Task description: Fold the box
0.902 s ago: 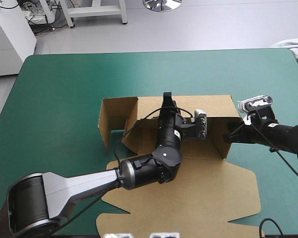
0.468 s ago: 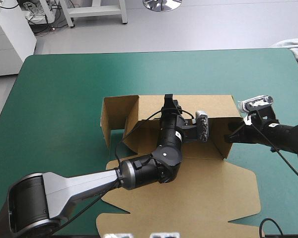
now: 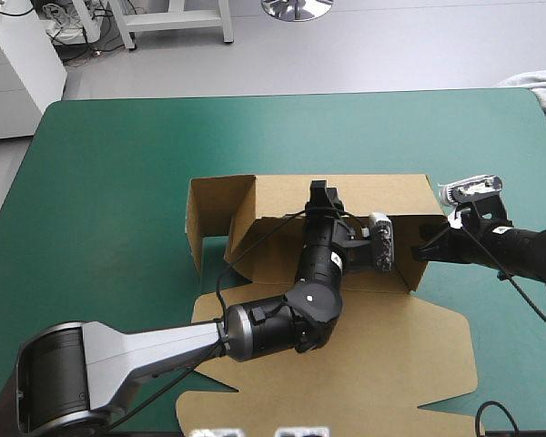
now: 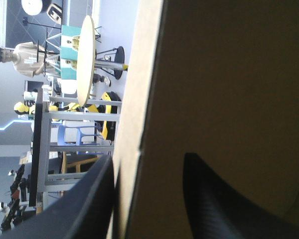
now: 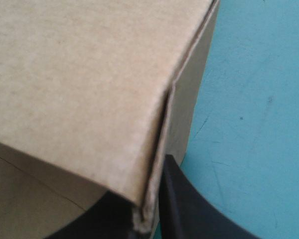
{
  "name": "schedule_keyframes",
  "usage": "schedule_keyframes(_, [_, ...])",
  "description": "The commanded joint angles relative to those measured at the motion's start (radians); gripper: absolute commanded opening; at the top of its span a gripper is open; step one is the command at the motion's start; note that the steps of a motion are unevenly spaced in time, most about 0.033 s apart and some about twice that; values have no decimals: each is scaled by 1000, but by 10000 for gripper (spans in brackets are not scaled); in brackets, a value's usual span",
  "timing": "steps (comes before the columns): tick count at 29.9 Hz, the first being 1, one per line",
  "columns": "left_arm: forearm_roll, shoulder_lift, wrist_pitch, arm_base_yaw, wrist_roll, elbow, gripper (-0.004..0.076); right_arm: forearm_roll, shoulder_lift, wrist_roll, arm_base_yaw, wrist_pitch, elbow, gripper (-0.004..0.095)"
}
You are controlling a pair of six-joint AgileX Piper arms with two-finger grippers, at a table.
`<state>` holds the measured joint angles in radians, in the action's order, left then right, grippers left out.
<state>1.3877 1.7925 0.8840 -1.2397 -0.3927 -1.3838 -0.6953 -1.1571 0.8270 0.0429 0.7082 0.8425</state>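
Box (image 3: 409, 364) walls up, left tool (image 3: 320, 191) straddling one, right tool (image 3: 420, 251) pinching another

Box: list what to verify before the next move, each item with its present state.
1. Right gripper shut on the box at its right wall: ok.
2. Left gripper at the back wall's top edge: ok.
3. Left gripper's clamp on that wall: not closed.
4. Left wall standing: ok.
5. Near panel flat on the teal-green cover: ok.
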Motion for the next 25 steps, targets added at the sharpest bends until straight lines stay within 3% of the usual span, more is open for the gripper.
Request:
schedule_keyframes(1, [92,-43,-6,-46,-58,-27,311,41,-20,-11,2,-11,20,-15])
schedule_keyframes(17, [174,-44,114,-196,-209,-27,304,44,-113,-37,2,-66,96,-15])
schedule_keyframes(21, [208,-55,156,-196,-254,-27,175,46,-113,-37,2,-50,126,-15])
schedule_keyframes(24, [208,-91,144,-196,-257,-27,-10,46,-113,-40,2,-46,128,-15])
schedule_keyframes(25, [206,-104,130,-196,-259,-27,-1,46,-113,-47,2,-46,128,-15])
